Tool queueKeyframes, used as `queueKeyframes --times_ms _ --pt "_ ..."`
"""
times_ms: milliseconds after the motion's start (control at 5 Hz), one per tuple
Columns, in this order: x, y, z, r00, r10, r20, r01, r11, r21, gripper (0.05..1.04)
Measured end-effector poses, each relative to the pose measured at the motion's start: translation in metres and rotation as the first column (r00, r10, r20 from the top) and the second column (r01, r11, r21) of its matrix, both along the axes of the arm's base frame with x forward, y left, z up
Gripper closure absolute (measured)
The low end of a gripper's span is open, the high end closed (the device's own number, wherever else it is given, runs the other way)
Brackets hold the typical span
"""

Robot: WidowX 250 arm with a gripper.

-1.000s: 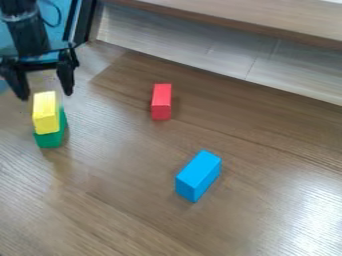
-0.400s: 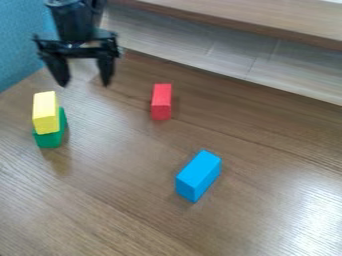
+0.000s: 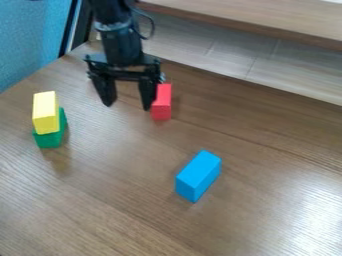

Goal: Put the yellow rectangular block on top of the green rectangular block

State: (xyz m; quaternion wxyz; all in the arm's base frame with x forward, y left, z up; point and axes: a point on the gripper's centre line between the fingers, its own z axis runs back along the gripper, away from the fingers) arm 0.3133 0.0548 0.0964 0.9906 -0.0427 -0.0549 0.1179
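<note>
My gripper point(image 3: 127, 106) hangs open over the upper left part of the table, with nothing between its fingers. Its right finger overlaps the left edge of the red block in the view; whether they touch I cannot tell. Farther left and lower, the yellow block point(image 3: 46, 112) rests on top of the green block point(image 3: 51, 138), turned slightly from it, so that part of the green shows below and to the right. The gripper is apart from both.
The red block point(image 3: 161, 102) stands just right of the gripper. A blue block point(image 3: 198, 176) lies near the middle of the wooden table point(image 3: 133, 210). A pale ledge with a wooden top point(image 3: 267, 19) runs along the back, and a blue panel point(image 3: 30, 40) stands at the upper left.
The gripper has moved right, from above the stacked blocks to beside the red block, staying open. The yellow, green, red and blue blocks have kept their places.
</note>
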Motion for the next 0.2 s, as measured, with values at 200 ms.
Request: queueKeyframes --times_ms 200 --pt "0.0042 -0.0054 -0.0018 1.0 -0.012 0.011 0.012 1.0 0.018 0.084"
